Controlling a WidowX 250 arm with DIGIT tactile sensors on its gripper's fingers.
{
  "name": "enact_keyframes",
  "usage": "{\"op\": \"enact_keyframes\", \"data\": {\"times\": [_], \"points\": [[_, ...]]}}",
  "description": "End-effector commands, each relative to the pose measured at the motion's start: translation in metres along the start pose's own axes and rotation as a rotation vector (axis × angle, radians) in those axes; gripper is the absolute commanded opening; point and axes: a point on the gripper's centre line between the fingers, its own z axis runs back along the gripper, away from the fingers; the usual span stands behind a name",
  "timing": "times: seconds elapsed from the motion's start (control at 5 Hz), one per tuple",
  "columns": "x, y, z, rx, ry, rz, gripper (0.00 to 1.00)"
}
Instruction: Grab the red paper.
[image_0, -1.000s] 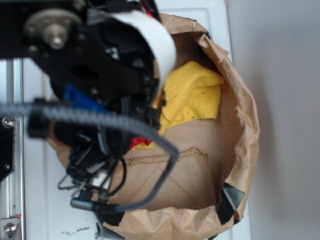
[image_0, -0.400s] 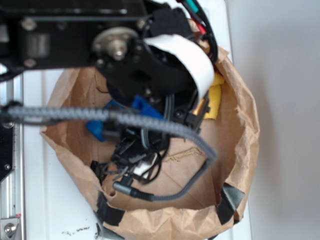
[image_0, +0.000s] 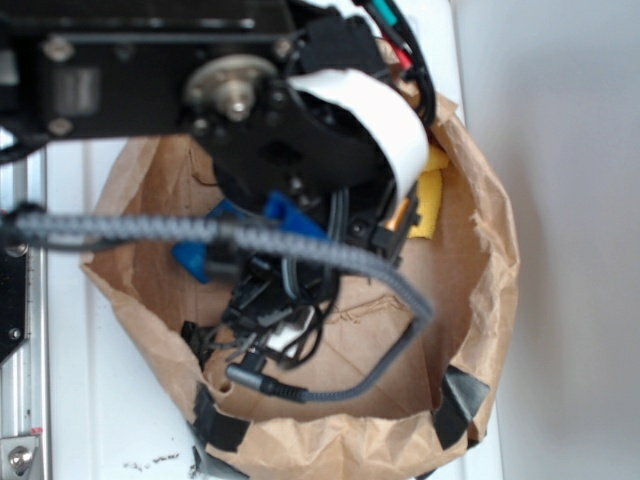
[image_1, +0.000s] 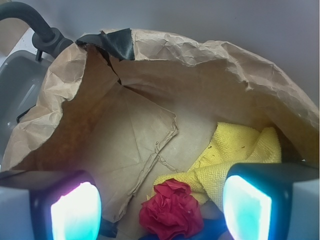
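Two views to work from. On the exterior one, the arm (image_0: 290, 130) hangs over the bag (image_0: 480, 270) and blocks most of its inside. I see a strip of yellow cloth (image_0: 428, 205) at the arm's right edge, something blue (image_0: 285, 212) under the cables, and bare white worktop (image_0: 80, 390) to the left of the bag. The paper is hidden from this side, and so are the tool's fingertips, so I take nothing about the grasp from here.

On the wrist view the tool (image_1: 162, 212) looks down into the bag (image_1: 210, 55). The paper (image_1: 171, 210) sits low in the frame, between the two fingers (image_1: 75, 212), on the bag floor. It touches the cloth (image_1: 235, 155) on its right, and a blue thing (image_1: 220, 230) shows just below it. It is a round wad with no long axis I can make out, so I judge the wrist angle matters little. It lies a touch nearer the right pad than dead centre, though close enough to centre.

The fingers stand wide apart and hold nothing; neither touches the paper. I judge the coming move is a straight drop onto the wad, and the risk is pinching the cloth edge along with it.
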Motion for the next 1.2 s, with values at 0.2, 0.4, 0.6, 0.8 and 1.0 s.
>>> {"op": "enact_keyframes", "data": {"times": [0.2,0.4,0.6,0.8,1.0], "points": [[-0.028,0.008,-0.034,0.256,0.118,-0.101,1.00],[-0.029,0.005,-0.051,0.192,0.161,-0.141,1.00],[-0.026,-0.004,-0.064,0.103,0.210,-0.154,1.00],[-0.031,-0.012,-0.069,0.109,0.196,-0.156,1.00],[-0.036,-0.017,-0.056,0.077,0.199,-0.176,1.00]]}}
